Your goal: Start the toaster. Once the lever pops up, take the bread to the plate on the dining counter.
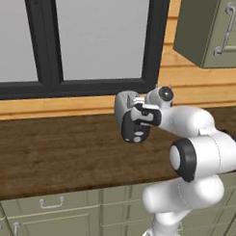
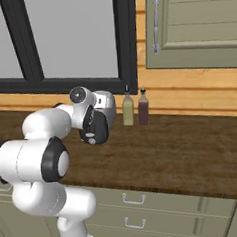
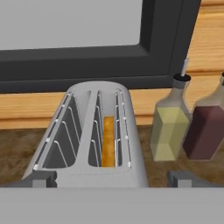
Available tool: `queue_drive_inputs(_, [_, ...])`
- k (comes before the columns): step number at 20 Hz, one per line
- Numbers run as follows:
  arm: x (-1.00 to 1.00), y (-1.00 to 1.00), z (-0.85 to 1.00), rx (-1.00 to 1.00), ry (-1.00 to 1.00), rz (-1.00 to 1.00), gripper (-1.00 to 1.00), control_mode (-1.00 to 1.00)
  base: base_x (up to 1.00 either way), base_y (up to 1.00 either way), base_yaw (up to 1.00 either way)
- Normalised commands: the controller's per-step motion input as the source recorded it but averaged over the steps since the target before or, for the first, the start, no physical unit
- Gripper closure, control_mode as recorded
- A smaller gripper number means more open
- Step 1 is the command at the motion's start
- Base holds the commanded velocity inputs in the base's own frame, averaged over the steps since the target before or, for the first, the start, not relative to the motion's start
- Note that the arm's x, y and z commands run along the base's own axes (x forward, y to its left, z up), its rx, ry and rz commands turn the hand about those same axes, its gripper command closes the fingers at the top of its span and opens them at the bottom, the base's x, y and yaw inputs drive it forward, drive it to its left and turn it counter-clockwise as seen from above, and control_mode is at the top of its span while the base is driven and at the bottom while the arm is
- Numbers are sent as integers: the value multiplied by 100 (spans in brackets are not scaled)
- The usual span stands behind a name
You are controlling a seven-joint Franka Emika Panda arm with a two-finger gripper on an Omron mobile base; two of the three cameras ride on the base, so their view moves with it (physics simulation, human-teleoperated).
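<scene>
The silver-grey toaster (image 3: 89, 140) is seen on the wood worktop (image 1: 51, 156) at the far edge, against the wooden wall strip below the dark-framed window (image 1: 93, 42). The bread (image 3: 108, 141) is seated upright in the right of its 2 slots, its tan top edge sunk below the rim; the left slot is bare wire. The gripper (image 3: 111, 179) is held just above the near end of the toaster, its 2 fingertips (image 3: 41, 178) spread wide to either side of the body, nothing gripped between them. In the base views the toaster's black end panel (image 1: 134, 127) faces the camera, partly covered by the white hand. 2 bottles are stood just right of the toaster: a yellow-green oil bottle (image 3: 169, 118) and a dark red bottle (image 3: 206, 127), side by side.
</scene>
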Motion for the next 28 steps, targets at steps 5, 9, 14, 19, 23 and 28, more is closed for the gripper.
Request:
queue_drive_inputs(5, [7, 0, -7, 0, 1, 0, -100, -100, 0, 0, 0])
queue_drive_inputs(9, [13, 0, -3, 0, 0, 0, -100, -100, 0, 0, 0])
queue_drive_inputs(14, [12, 0, -3, 0, 0, 0, -100, -100, 0, 0, 0])
queue_drive_inputs(19, [8, 1, -7, 0, 0, 0, -100, -100, 0, 0, 0])
queue_drive_inputs(23, [1, 0, -7, 0, 1, 0, -100, -100, 0, 0, 0])
queue_drive_inputs(28, [0, 0, -3, 0, 0, 0, -100, -100, 0, 0, 0])
